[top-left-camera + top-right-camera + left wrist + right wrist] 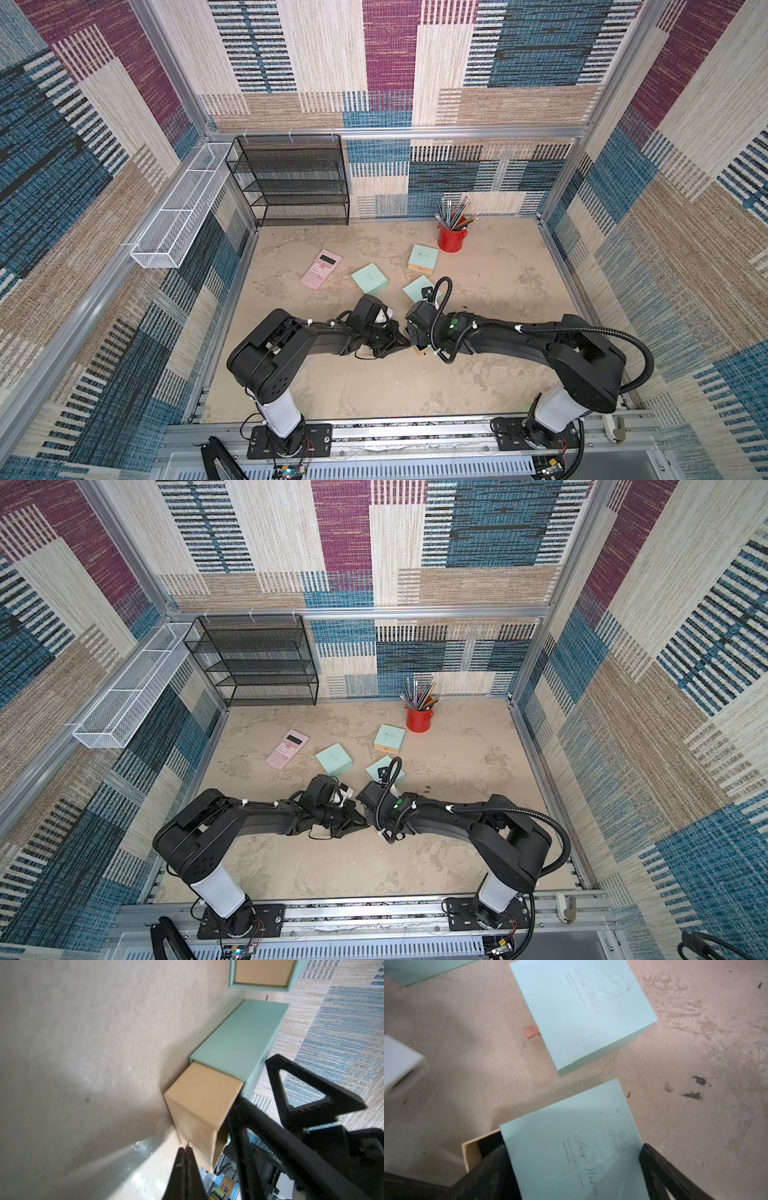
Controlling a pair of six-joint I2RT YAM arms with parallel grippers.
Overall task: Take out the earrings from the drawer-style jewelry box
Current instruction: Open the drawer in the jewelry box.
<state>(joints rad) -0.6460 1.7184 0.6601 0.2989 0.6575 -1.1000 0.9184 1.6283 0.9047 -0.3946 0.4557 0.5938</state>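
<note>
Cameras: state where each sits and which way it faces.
Top views: high over the bases, facing down on the table; left arm and right arm show.
Left wrist: on the left arm, facing along the left gripper, shut on the drawer's tab.
Right wrist: on the right arm, facing down past the right gripper, open around the box.
Shared: both wrist views show box and drawer.

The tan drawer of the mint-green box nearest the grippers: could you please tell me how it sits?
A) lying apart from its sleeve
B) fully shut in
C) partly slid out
C: the tan drawer juts partway out of the mint-green sleeve.
</note>
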